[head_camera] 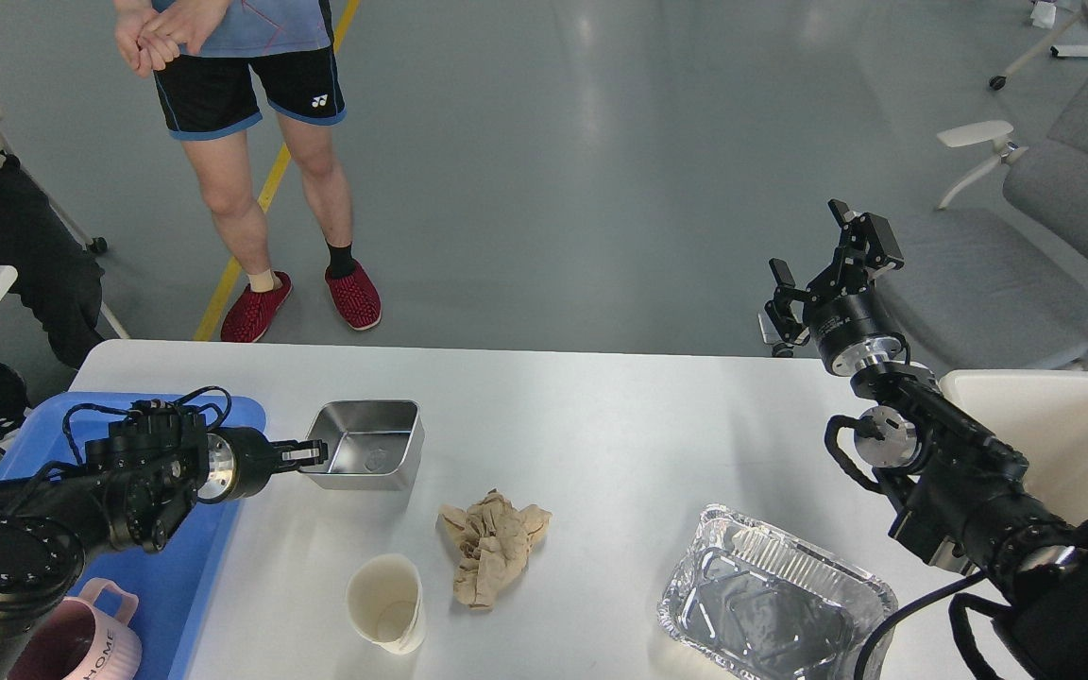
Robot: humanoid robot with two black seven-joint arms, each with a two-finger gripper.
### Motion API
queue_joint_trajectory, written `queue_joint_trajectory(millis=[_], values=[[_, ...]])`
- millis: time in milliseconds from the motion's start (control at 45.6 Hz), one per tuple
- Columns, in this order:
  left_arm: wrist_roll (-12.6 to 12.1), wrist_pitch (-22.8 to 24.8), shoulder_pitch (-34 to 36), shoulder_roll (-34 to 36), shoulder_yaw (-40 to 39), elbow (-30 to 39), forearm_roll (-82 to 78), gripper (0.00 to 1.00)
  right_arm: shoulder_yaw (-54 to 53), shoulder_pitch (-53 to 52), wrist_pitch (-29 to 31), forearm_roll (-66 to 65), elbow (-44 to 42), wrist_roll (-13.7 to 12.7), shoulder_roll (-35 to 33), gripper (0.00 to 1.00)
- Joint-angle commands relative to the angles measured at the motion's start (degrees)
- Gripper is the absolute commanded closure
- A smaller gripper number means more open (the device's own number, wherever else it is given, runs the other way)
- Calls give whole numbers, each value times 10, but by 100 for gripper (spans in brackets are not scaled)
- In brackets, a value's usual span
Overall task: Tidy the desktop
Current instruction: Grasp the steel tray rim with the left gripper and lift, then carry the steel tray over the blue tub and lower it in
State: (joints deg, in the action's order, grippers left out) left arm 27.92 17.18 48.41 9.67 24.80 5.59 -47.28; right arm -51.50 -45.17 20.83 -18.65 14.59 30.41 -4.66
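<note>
The white desktop fills the lower half of the view. My left gripper is shut on the left rim of a steel rectangular tin, which it holds tilted on the desktop beside the blue tray. A crumpled brown paper, a paper cup and a foil tray lie on the front of the desktop. My right gripper is open and empty, raised above the desktop's far right edge.
A pink mug stands in the blue tray at front left. A cream bin sits at the right. A person stands beyond the far edge, another sits at the left. Grey chairs stand at right.
</note>
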Motion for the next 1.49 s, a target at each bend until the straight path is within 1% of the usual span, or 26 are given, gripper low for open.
queue_joint_trajectory(millis=[0,88,176,241,395,505,659,746,812,900,1054,1141,1295,1471], values=[[6,18,9,0,1,0,-1,100,0,2,0,0,0,0,0,0],[15,36,22,9,6,0,-1,100,0,3,0,0,0,0,0,0],[40,56,45,18,25,0,-1,100,0,4,0,0,0,0,0,0],[54,74,62,32,38,0,1,100,0,4,0,0,0,0,0,0],[71,124,101,66,46,1,-1,100,0,5,0,0,0,0,0,0],[100,152,123,101,65,4,-1,100,0,6,0,0,0,0,0,0],[126,183,147,145,78,11,-6,100,0,7,0,0,0,0,0,0],[146,201,154,174,91,14,-13,100,0,6,0,0,0,0,0,0],[166,219,176,196,103,15,-13,100,1,6,0,0,-1,0,-1,0],[184,245,205,219,118,15,-13,100,1,6,0,0,-1,0,0,0],[216,261,225,254,131,16,-18,100,1,4,0,0,0,0,0,0],[222,268,233,262,131,16,-19,100,1,4,0,0,-1,0,0,0],[213,256,221,252,130,15,-21,100,1,2,0,0,0,0,1,0],[191,207,180,227,129,8,-14,100,1,4,0,0,0,0,0,0]])
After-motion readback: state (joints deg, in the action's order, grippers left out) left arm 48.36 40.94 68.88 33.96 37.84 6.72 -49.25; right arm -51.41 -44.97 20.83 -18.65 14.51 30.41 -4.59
